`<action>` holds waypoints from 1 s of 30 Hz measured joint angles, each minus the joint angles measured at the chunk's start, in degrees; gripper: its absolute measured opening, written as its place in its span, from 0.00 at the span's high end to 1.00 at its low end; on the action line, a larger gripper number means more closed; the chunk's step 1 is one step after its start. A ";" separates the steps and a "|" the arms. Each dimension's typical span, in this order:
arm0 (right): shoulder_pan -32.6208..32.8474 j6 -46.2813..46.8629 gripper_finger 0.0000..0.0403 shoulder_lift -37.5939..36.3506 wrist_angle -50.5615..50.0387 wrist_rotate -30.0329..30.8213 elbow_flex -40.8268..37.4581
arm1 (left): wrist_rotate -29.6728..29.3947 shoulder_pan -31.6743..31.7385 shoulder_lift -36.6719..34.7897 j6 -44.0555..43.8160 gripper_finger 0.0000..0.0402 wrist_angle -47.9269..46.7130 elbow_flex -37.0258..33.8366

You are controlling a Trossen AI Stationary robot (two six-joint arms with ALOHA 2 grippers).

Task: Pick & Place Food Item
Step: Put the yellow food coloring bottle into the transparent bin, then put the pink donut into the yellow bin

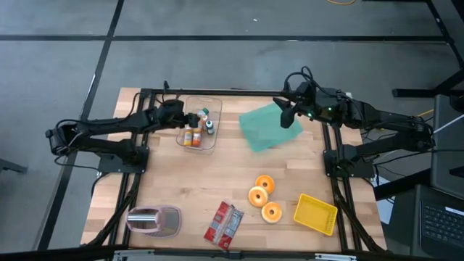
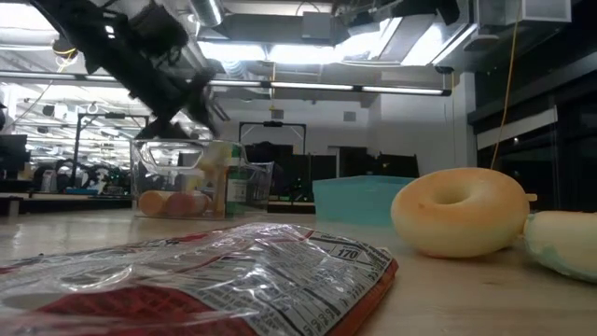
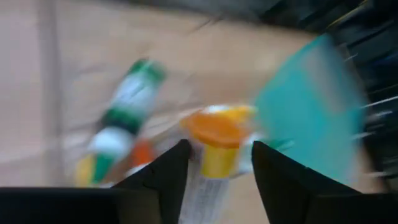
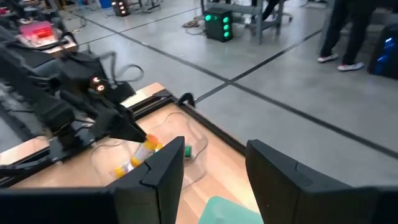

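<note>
Nearest the low camera lies a crinkled red-and-clear snack packet [image 2: 196, 280], with a glazed donut [image 2: 460, 224] just beyond it.

Taking things by size, we start with the wooden table [image 1: 174, 181]. On it sit a teal bin [image 1: 264, 127] toward the far side, a clear plastic container [image 1: 212, 143] left of it holding several small bottles, and a yellow tray [image 1: 316, 214] near the front right. Three donuts cluster beside that tray, and a pink-lidded container [image 1: 154, 220] sits at the front left.

Our left gripper [image 3: 214, 171] reaches into the clear container. Its fingers stand partly apart, straddling an orange-capped bottle [image 3: 217, 134]; the view is smeared, so we cannot tell whether they press on it or merely flank it. A green-capped bottle [image 3: 127, 102] lies just beside.

Our right gripper [image 4: 214, 168] waits raised above the teal bin, fingers apart and holding nothing.

We judge the task to be at an early stage: the bottles all remain inside the clear container and nothing has been lifted out. What is left is securing one item, raising it clear and setting it down at its destination, which the pictures do not identify.
</note>
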 joint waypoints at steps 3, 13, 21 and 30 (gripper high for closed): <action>0.00 -1.52 0.58 0.00 0.22 1.97 0.00 | -0.36 0.03 -0.84 -0.47 0.52 8.15 0.12; 0.00 -2.76 0.58 -0.02 4.23 2.25 0.00 | -2.48 -0.10 -3.94 0.72 0.48 23.02 0.07; 0.17 3.32 0.58 0.17 4.21 -10.25 0.00 | -2.11 -5.18 -7.51 9.70 0.51 44.75 0.11; 2.60 18.04 0.58 5.18 -1.18 -27.72 0.04 | 0.36 -16.38 -7.96 17.58 0.54 53.89 0.11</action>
